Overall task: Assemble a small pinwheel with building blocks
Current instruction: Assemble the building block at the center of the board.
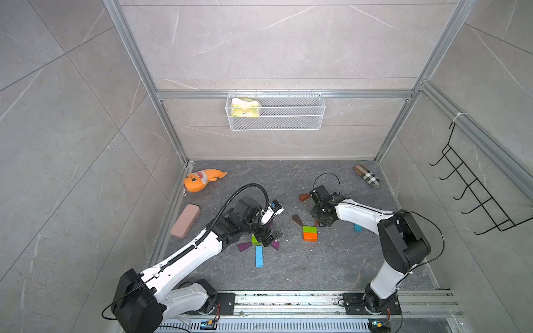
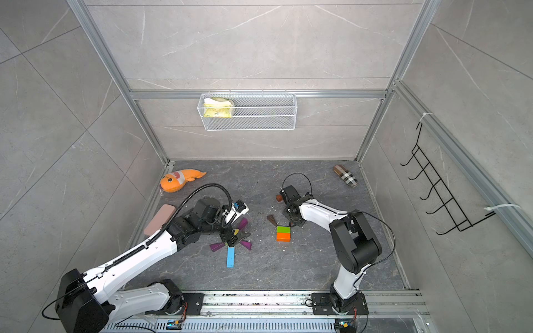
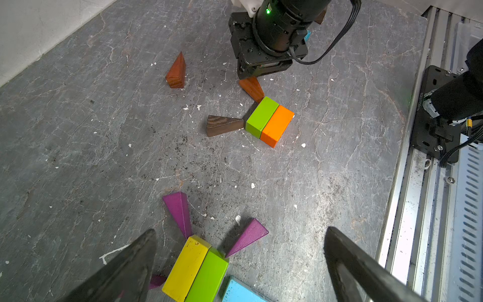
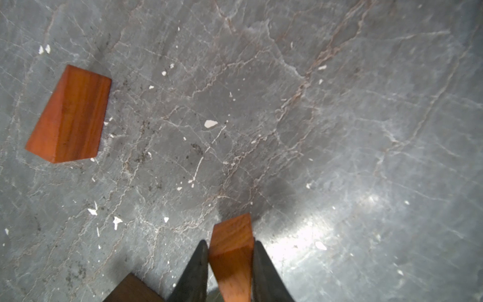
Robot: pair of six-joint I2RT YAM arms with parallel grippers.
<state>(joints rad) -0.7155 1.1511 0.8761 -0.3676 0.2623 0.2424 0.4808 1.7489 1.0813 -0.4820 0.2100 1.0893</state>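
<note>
Plainly, the left arm's jaws stand wide open and hold nothing, well above a yellow brick [image 3: 187,266] and a green brick [image 3: 209,277]. These two lie side by side left of the middle of the desk [image 1: 317,265]. From that pair purple wedges [image 3: 179,211] fan out, and a light-blue bar [image 1: 259,256] runs from it toward the front edge. The right arm's jaws are closed narrowly on a red-brown wedge [image 4: 232,251], one finger on each side. One end of this wedge sits at a corner of a second green brick [image 3: 261,116], which lies flush against an orange brick [image 3: 277,125]. A dark brown wedge [image 3: 223,125] points its tip at that pair. Another red-brown wedge [image 4: 70,115] lies apart, nearer the back edge.
</note>
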